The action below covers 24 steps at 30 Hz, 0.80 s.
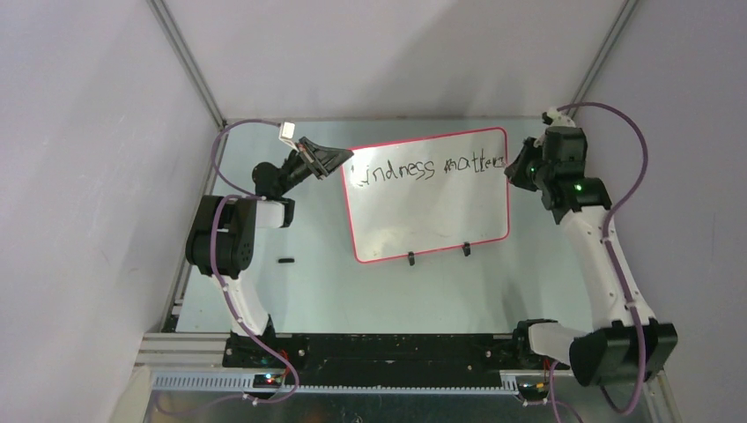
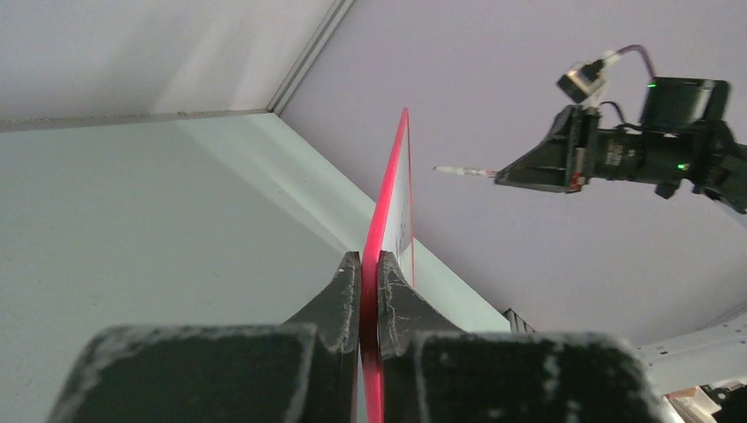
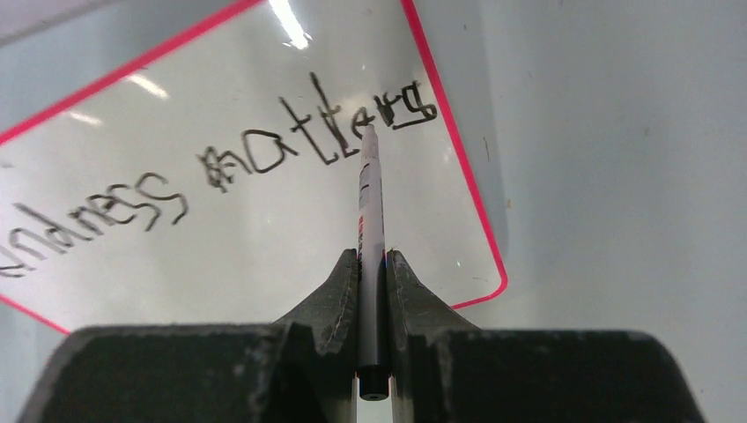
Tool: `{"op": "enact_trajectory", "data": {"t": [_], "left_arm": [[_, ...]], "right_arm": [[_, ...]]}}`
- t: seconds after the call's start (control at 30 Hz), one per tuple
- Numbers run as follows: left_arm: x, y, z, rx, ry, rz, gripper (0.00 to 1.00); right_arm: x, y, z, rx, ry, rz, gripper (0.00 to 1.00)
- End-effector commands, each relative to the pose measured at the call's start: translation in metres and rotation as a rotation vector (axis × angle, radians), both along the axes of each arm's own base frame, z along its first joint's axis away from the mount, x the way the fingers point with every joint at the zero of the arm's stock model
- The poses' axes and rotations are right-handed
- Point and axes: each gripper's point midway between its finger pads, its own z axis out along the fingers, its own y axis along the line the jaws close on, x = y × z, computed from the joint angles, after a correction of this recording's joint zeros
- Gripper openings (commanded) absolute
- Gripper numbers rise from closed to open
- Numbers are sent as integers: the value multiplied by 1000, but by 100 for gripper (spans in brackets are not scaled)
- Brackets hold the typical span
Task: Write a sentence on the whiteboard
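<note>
Pale green table (image 1: 335,291) and grey walls frame your work area, with the whiteboard (image 1: 423,216) between your two arms. Your left gripper (image 2: 370,264) is clamped on the whiteboard's left rim, its jaws pinched flat against the red edge. Your right gripper (image 3: 373,260) is closed around a marker (image 3: 370,203) and sits at the whiteboard's right edge, with the tip pointing at the last letters. From the left wrist the tip looks lifted clear of the surface.

The sentence (image 1: 432,167) runs along the whiteboard's top in one line, reading "Kindness matters". Its final letters crowd right up against the right rim. Nothing more fits on that line, so I judge the next word needs a fresh line below.

Watch three things:
- Moving the tip low across the fresh letters could smear them.
- Pressing hard while only one edge is pinched could make the whiteboard pivot or slip in the left jaws.
- Starting too far right would run the word off the rim.

A small black piece (image 1: 284,260) lies off the whiteboard's lower left corner. It is too small to identify.
</note>
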Motion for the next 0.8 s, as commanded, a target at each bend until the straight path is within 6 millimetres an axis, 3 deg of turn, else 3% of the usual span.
{"op": "enact_trajectory", "data": {"t": [0.0,0.07,0.27,0.3,0.33,0.6,0.77], "left_arm": [[-1,8,19,19,-121,21,10],[-1,9,20,18,-124,23,17],[-2,15,21,13,-136,54,51],[-3,16,21,15,-136,57,54],[-3,16,20,14,-132,62,60],[-9,22,11,21,-121,109,76],[-19,30,-8,53,-111,176,92]], "right_arm": [[-20,9,59,21,-202,32,0],[-24,23,67,50,-262,74,0],[-44,102,74,87,-346,288,0],[-45,104,74,70,-350,277,0],[-53,120,73,62,-350,323,0],[-93,150,72,-40,-388,406,0],[-92,171,59,-74,-422,481,0]]}}
